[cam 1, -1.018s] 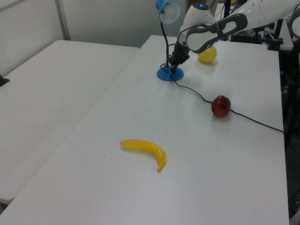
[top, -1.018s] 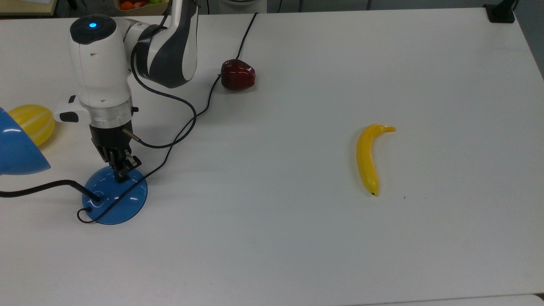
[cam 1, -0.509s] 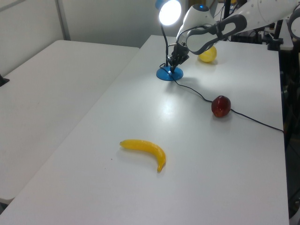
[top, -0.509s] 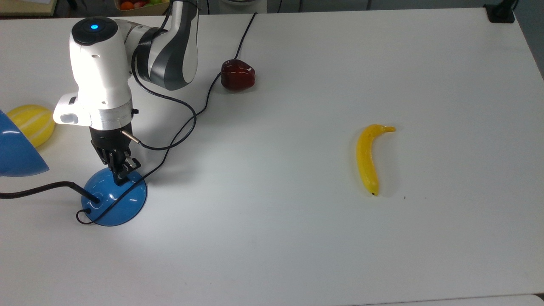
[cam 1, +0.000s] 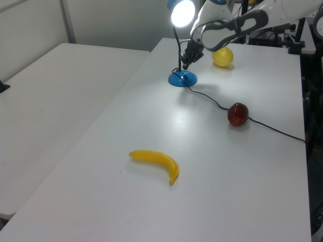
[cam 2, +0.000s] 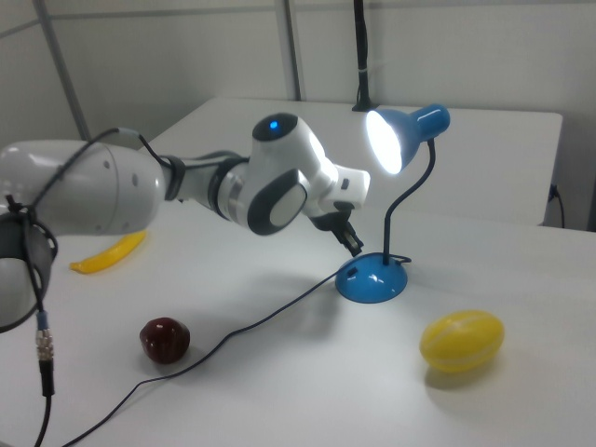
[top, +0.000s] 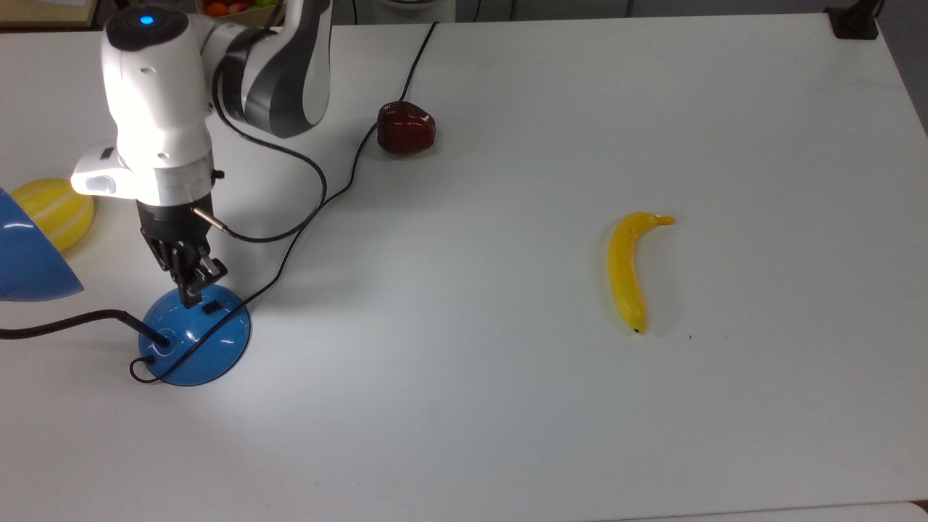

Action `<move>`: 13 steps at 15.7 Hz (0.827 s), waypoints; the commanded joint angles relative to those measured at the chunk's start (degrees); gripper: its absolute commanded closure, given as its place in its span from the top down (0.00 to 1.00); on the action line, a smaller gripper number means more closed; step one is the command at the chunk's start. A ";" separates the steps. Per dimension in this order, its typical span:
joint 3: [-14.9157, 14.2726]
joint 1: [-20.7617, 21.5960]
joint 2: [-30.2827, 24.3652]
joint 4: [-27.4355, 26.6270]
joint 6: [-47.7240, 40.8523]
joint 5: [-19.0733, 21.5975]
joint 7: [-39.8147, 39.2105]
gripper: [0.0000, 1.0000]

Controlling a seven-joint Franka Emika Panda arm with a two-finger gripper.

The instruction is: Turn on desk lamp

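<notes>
The desk lamp (top: 196, 335) is lit: its shade (cam 2: 402, 136) glows bright in the right view and the left view, so I judge the switching done and the step in hand is backing away cleanly. The lamp stands near the far left of the desk (top: 507, 406) in the top view, its blue domed base flat on the surface, the thin black gooseneck rising from the base and the black cord (top: 304, 225) running off from the base toward the dark red apple (top: 406, 127).

My claw (top: 191, 293) hangs just above the base's upper edge in the top view, beside the small black switch (top: 212, 307), which now sits uncovered. Its fingers look pressed together with nothing between them.

To do this well I would lift straight up from the base before moving sideways, so a fingertip cannot drag across the switch and flip it back. I would also steer away from the gooseneck and shade; a nudge there could tip the lamp. The cord lies close beside the base on the apple's side, so I would avoid sweeping low that way. The yellow melon (top: 59, 210), beyond the base from the banana (top: 629, 268), is well apart.
</notes>
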 commanded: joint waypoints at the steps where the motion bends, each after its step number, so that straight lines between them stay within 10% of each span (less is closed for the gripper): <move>1: 0.42 0.76 -11.48 -6.35 -12.48 0.23 -3.34 0.00; 13: 7.89 0.59 -35.41 -16.91 -46.41 0.40 -19.17 0.08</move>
